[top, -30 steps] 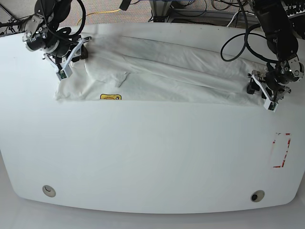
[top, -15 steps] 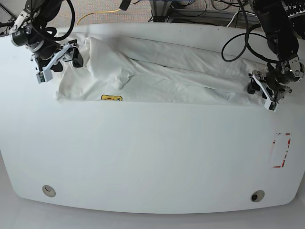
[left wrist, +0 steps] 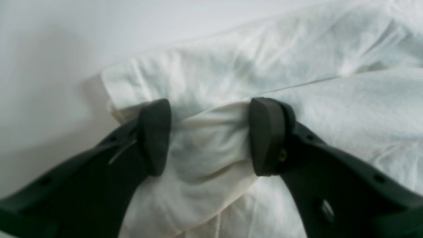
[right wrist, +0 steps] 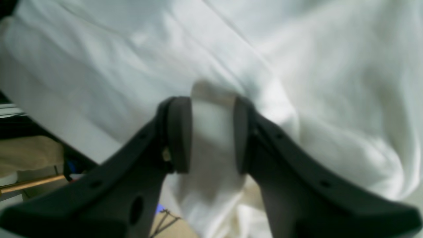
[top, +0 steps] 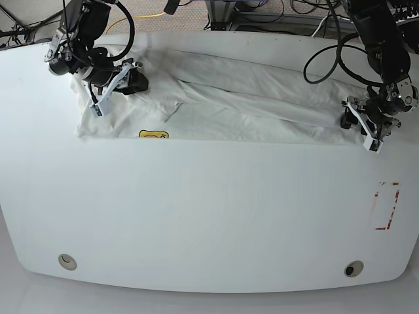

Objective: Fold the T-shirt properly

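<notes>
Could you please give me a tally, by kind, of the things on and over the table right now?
T-shirt: 1
Yellow logo on it: 1
Pincers: 2, the left pincer and the right pincer, both part open
Red-and-white table marking: 1
Round table holes: 2
Total: 7

The white T-shirt (top: 229,98) lies in a long, rumpled band across the far part of the white table (top: 209,209), stretched between the two grippers. The right gripper (top: 112,80) is raised above the table, a small yellow logo (top: 152,135) just below it. The left gripper (top: 366,124) rests at the shirt's opposite end; whether it pinches cloth is hard to tell. Red tape marks (top: 386,206) lie below it.
</notes>
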Controlling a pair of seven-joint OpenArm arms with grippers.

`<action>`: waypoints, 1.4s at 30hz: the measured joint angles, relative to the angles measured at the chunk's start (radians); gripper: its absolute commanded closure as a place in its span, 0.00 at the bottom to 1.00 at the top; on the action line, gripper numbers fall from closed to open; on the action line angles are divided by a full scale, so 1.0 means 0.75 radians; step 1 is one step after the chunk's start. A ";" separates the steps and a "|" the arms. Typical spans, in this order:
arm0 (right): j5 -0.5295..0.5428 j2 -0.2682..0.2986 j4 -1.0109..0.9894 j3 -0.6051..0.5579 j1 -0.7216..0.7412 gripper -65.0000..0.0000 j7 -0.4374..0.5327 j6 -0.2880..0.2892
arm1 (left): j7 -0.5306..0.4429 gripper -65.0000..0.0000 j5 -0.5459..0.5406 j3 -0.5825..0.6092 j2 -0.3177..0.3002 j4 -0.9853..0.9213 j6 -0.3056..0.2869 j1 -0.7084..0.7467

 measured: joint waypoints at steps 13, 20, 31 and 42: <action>-0.024 0.250 -0.444 -0.246 0.246 0.67 0.338 0.015 | 0.108 0.46 -0.098 -0.114 0.022 0.000 -0.005 -0.007; -0.024 0.261 -0.463 -0.260 0.263 0.67 0.357 0.015 | 0.440 0.46 -0.309 -0.304 -0.023 0.026 0.003 -0.044; -0.045 0.239 -0.463 -0.256 0.270 0.67 0.363 0.014 | 0.584 0.33 -0.781 -0.364 -0.116 0.043 0.011 0.043; -0.044 0.232 -0.463 -0.256 0.270 0.67 0.368 0.014 | 0.594 0.32 -0.834 -0.343 -0.107 0.019 0.012 0.130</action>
